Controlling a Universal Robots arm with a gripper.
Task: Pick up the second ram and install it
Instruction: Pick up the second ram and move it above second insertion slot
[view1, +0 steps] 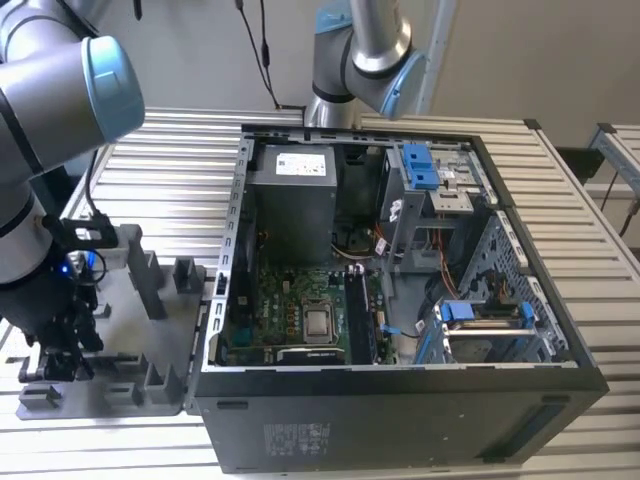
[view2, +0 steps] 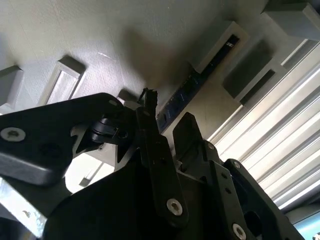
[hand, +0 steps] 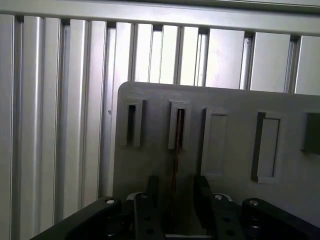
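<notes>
The gripper (hand: 176, 187), fingers (hand: 150, 200) apart, straddles the second ram (hand: 177, 145) in its holder (hand: 230, 100), at nine o'clock of the case (view1: 400, 430) in the exterior view.

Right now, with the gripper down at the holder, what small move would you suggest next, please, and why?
I would probably shut the gripper on the second ram. In the first wrist view the stick stands on edge in a slot of the grey holder, running between the open fingers with a gap on each side, so it looks lined up but not yet gripped.
</notes>
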